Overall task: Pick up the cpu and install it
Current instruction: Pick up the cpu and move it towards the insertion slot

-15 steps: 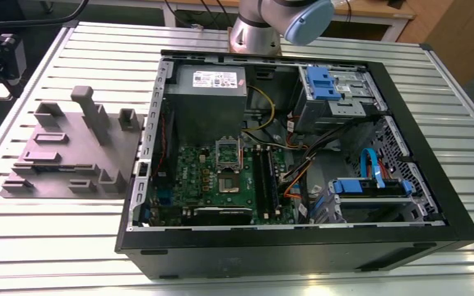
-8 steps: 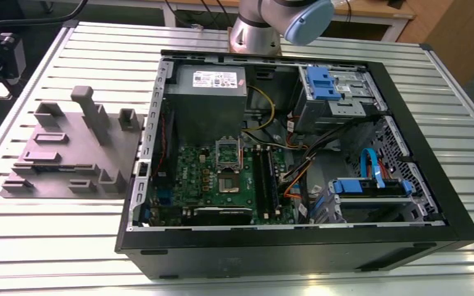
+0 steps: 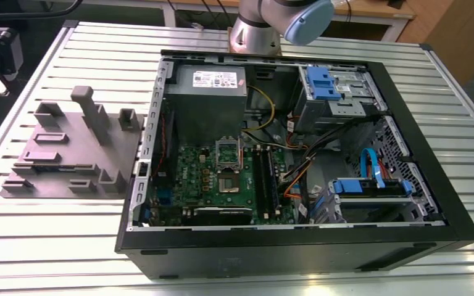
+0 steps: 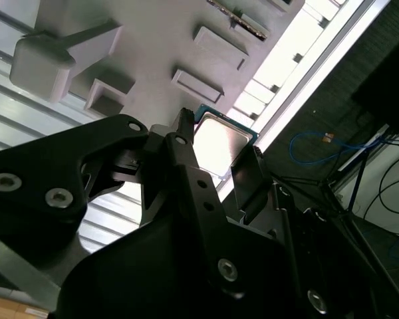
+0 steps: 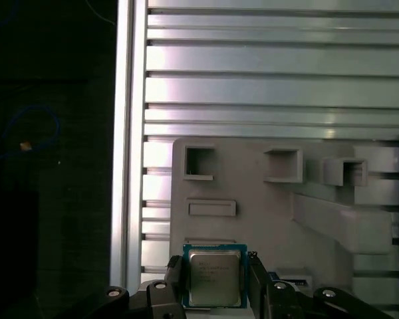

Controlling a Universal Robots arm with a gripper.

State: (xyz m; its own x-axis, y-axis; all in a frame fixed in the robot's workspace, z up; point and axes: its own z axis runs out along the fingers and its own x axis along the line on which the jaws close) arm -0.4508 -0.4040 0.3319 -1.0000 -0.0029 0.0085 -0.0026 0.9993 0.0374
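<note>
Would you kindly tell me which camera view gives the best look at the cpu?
The first wrist view: the cpu faces the camera squarely there, its metal top plain to see between the two sides of the gripper. The second wrist view shows the cpu at a slant, partly hidden behind the gripper's dark body.

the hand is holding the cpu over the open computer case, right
Not quite. The hand does hold the cpu, but it is over the grey plastic block on the slatted table, not over the computer case. The first wrist view shows this.
</note>
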